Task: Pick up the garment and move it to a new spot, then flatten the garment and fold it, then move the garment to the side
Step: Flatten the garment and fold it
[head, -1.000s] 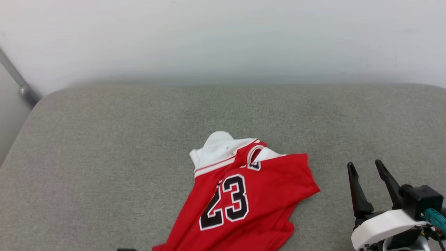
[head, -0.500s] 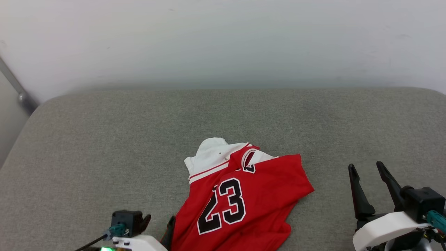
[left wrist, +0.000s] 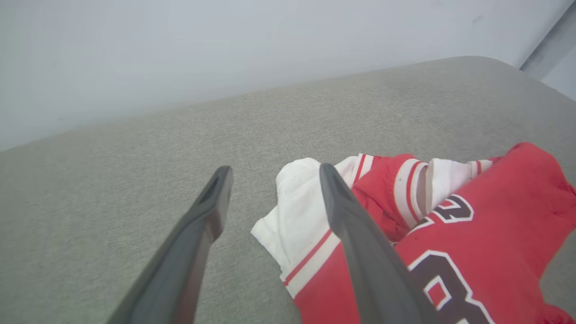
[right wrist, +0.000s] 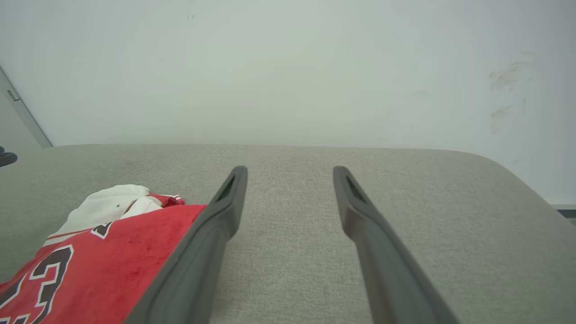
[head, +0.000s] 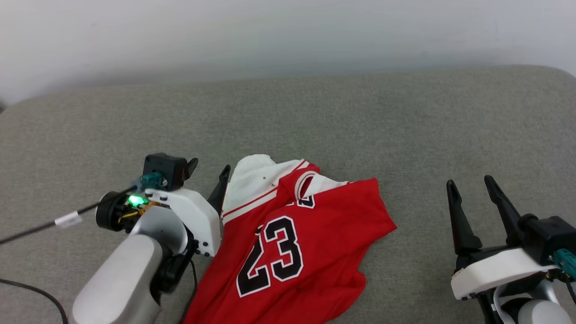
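Standing released, your left gripper and right gripper flank the shirt. Pinching bunched sleeve layers would spoil flattening.

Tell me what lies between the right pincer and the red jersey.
Only bare grey woven cushion separates the open right pincer from the red number-23 jersey with white sleeves, as the head view shows.

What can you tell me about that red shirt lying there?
The garment is a red jersey T-shirt with white short sleeves, red-and-white striped trim and a black, white-outlined 23. It looks like soft knit fabric. It lies crumpled and partly folded over itself on the grey cushion, collar at the far end. The left end effector stands open beside its white sleeve; contact is unclear.
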Tool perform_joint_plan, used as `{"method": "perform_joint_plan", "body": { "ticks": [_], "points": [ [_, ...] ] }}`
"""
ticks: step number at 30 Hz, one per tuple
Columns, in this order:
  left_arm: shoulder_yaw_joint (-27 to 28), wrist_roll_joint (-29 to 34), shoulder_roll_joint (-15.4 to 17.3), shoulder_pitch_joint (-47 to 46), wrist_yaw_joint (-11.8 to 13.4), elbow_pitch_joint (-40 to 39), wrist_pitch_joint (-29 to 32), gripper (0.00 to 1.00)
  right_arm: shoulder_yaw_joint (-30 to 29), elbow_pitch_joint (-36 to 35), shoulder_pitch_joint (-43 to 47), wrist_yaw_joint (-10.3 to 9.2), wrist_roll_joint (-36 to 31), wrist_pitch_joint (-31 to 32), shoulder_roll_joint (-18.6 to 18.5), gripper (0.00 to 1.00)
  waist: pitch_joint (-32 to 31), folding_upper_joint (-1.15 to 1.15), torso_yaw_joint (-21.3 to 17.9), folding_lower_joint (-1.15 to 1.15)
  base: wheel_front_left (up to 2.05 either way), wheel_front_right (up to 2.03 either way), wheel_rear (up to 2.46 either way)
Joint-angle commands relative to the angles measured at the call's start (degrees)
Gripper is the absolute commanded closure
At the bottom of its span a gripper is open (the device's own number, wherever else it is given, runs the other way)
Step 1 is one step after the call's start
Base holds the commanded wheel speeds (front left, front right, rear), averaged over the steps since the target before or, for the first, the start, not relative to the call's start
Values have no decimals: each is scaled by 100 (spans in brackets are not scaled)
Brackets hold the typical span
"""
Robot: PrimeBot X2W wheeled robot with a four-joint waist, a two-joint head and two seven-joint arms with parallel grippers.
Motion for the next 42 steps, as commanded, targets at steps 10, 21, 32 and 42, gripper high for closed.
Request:
{"method": "perform_joint_plan", "body": {
  "ticks": [10,21,32,42],
  "points": [
    [-317,-597,203,-1192,-1070,1752,1657,0,115,412,-421,-2,185,-378,3,0,781,0,-647,0,0,0,0],
    [-708,-941,159,-1254,-1240,2518,3135,100,148,692,-567,-2,264,-558,3,0,891,0,-717,0,0,0,0],
    [-147,-659,295,-1109,-449,1839,1497,100,19,725,-423,-2,126,-491,3,0,555,0,-306,0,0,0,0],
    [347,-1203,477,886,374,775,1121,36,-39,605,-159,-2,95,-331,2,0,131,0,31,0,0,0,0]
  ]
}}
